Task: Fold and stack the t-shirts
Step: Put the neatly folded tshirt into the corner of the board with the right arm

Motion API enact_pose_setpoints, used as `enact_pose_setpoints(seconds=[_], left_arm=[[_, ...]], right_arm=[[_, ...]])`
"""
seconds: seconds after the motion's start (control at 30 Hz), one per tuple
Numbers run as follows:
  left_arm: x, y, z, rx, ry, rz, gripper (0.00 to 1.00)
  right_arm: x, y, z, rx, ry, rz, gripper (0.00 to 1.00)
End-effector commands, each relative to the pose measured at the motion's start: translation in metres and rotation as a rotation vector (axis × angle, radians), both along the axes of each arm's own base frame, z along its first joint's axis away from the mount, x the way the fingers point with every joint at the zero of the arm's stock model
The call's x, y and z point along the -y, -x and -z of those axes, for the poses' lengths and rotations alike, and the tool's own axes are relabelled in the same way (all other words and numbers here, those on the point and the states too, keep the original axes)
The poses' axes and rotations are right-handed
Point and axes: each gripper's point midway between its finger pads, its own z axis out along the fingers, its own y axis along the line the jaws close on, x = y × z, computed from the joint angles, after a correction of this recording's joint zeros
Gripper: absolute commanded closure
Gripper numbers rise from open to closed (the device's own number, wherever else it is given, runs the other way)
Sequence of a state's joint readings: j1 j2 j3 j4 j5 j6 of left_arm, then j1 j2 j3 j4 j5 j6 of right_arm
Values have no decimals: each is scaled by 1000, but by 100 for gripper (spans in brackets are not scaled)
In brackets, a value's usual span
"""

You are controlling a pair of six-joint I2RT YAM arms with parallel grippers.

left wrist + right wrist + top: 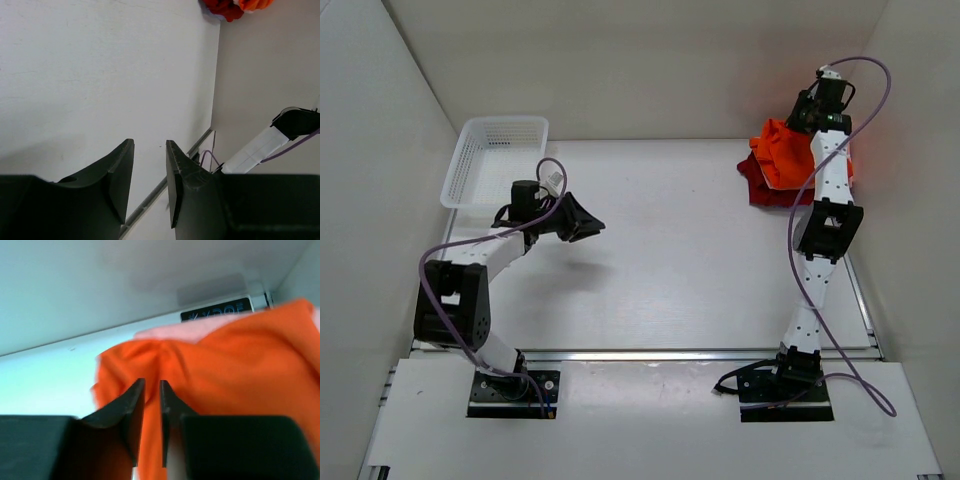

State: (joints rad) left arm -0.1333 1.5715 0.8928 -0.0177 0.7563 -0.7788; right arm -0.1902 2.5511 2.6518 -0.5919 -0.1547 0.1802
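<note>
The t-shirts lie in a heap at the table's back right corner. The bright orange t-shirt (778,148) is on top, the dark red t-shirt (761,187) is under its near left side, and a strip of the light pink t-shirt (165,332) shows behind the orange one. My right gripper (802,120) is over the heap. In the right wrist view it (152,382) is nearly closed, with the orange t-shirt (235,360) lying beyond the empty fingers. My left gripper (590,224) hovers over bare table at left centre; it (150,143) is open a little and empty.
A white mesh basket (495,160) stands at the back left, just behind my left arm. White walls close in the table on the left, back and right. The heap shows far off in the left wrist view (227,9). A metal rail (670,353) runs along the near edge.
</note>
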Motion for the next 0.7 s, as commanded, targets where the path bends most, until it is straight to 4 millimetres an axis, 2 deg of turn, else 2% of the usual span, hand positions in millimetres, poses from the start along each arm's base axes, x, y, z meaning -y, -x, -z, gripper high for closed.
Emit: enact_pose_setpoints(seconds=[0.0,0.03,0.07,0.1,0.13,0.17,0.2,0.23,0.27,0.3,0.33,0.37,0.4,0.43,0.47,0.5,0.53,0.57,0.6,0.63,0.67], left_arm=[[2,18,-36,91,3,49,56],[3,20,-37,96,0,56,45],[3,26,-39,107,0,73,22],[4,32,-43,120,14,100,2],[6,39,-45,116,34,129,1],[6,43,-44,125,40,141,1],[8,52,-43,128,51,165,1],[8,55,-51,160,60,176,1],[10,63,-53,182,58,188,2],[10,70,-48,166,51,186,1],[10,77,-52,202,34,197,2],[11,85,-50,212,3,211,1],[8,89,-43,186,-40,191,1],[8,93,-47,227,-72,195,1],[8,99,-46,240,-102,193,1],[9,106,-43,235,-105,206,1],[9,111,-44,259,-114,202,1],[9,114,-48,286,-120,203,2],[10,116,-48,289,-126,204,1],[7,116,-50,306,-145,188,1],[6,116,-55,329,-149,178,1]], right_arm=[[-15,64,-126,59,46,53,79],[-20,74,-126,28,31,51,68],[-27,95,-126,-33,5,50,49],[-38,118,-119,-116,-14,37,35],[-45,141,-111,-205,-3,42,20],[-63,153,-105,-258,12,25,16],[-60,177,-92,-354,63,101,12],[-70,197,-81,-407,120,113,12],[-109,196,-81,-370,176,24,9],[-110,222,-68,-408,252,38,2],[-123,236,-67,-360,291,48,0],[-137,245,-90,-255,259,27,0],[-141,259,-64,-298,223,13,0],[-146,269,-67,-236,129,-28,1],[-146,278,-70,-170,19,-65,1],[-138,283,-72,-134,-24,-48,0],[-129,291,-84,-45,-80,-60,1],[-127,302,-93,22,-105,-74,1],[-113,305,-96,51,-113,-42,1],[-108,316,-105,105,-123,-50,0],[-97,324,-120,169,-126,-35,1]])
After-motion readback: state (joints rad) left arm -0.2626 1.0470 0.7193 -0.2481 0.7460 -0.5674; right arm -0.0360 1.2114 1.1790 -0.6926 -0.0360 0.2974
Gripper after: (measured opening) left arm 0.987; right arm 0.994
